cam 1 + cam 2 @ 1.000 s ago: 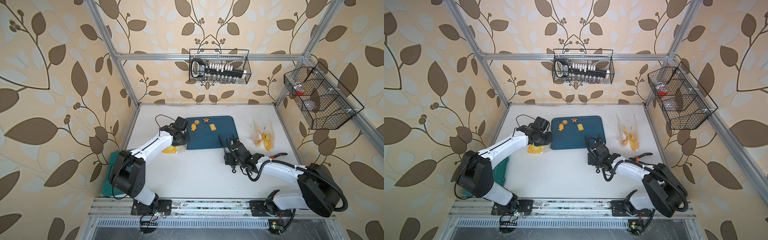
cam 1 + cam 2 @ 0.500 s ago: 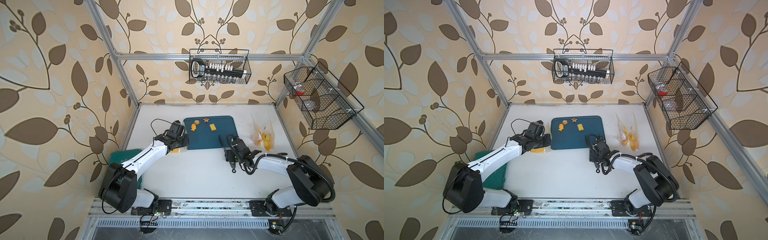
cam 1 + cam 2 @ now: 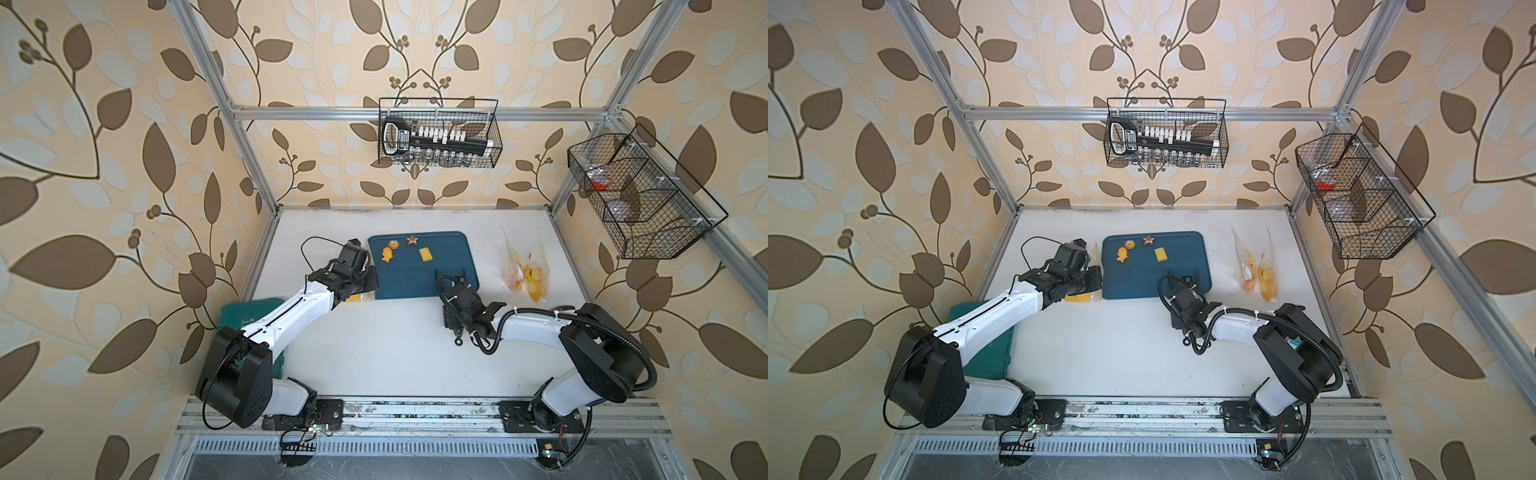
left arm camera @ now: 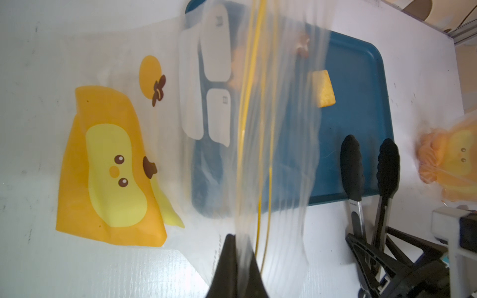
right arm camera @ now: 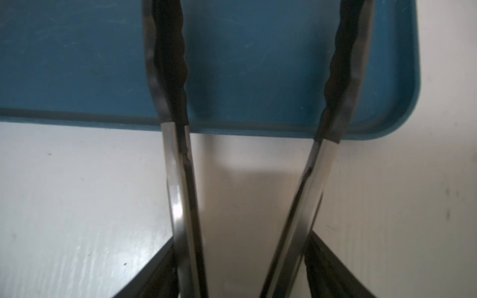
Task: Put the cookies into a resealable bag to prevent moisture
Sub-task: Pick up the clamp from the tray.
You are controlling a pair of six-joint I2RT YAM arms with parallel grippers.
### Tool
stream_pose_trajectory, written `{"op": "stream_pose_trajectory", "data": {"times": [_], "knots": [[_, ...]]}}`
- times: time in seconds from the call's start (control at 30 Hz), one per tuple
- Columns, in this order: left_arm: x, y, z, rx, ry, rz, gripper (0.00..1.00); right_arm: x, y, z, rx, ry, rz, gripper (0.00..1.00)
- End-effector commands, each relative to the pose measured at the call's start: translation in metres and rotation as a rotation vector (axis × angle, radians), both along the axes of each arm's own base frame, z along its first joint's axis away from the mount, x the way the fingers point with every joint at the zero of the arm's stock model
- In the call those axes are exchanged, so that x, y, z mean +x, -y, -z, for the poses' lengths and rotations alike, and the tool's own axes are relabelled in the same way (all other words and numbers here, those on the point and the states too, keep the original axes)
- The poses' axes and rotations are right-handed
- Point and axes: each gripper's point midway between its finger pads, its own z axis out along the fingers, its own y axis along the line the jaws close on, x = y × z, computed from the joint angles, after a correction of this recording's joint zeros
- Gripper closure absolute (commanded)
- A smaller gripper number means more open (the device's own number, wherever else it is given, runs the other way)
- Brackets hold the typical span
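Observation:
Several cookies lie on the blue tray [image 3: 449,270] [image 3: 1183,266]: a fish [image 3: 387,254], a flower [image 3: 393,244], a brown star [image 3: 412,240] and a yellow square [image 3: 424,254] [image 4: 323,89]. My left gripper [image 3: 368,282] [image 4: 238,237] is shut on the rim of a clear resealable bag [image 4: 111,167] with an orange cartoon print [image 3: 355,297], just left of the tray. My right gripper [image 3: 457,307] [image 5: 247,258] is part open, holding metal tongs [image 5: 178,180] [image 4: 353,165]. Their black tips hang slightly apart over the tray's near right corner, with nothing between them.
More clear bags with orange prints [image 3: 523,274] [image 4: 454,160] lie on the white table right of the tray. A green block [image 3: 245,320] sits by the left arm's base. Wire baskets [image 3: 438,133] [image 3: 640,191] hang on the back and right walls.
The left arm's elbow has swung down and left while its gripper stays by the tray's left edge with the bag. The right gripper has squeezed the tongs a little narrower.

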Motion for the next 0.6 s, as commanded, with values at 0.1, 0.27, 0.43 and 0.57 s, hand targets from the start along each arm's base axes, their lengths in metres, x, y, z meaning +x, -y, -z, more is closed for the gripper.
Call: {"op": "stream_pose_trajectory", "data": {"times": [0.1, 0.27, 0.43, 0.57], "knots": [[0.003, -0.007, -0.010, 0.003, 0.041, -0.011, 1.00, 0.002, 0.012, 0.004, -0.053, 0.008, 0.060, 0.24], [0.003, -0.006, -0.009, 0.002, 0.041, -0.010, 1.00, 0.006, 0.005, 0.005, -0.026, 0.018, 0.044, 0.25], [0.004, -0.010, -0.005, 0.016, 0.038, -0.023, 1.00, 0.007, -0.002, 0.003, 0.003, 0.027, 0.020, 0.36], [0.004, -0.012, -0.003, 0.014, 0.045, -0.031, 1.00, 0.007, 0.001, -0.017, 0.016, 0.062, 0.027, 0.46]]}}
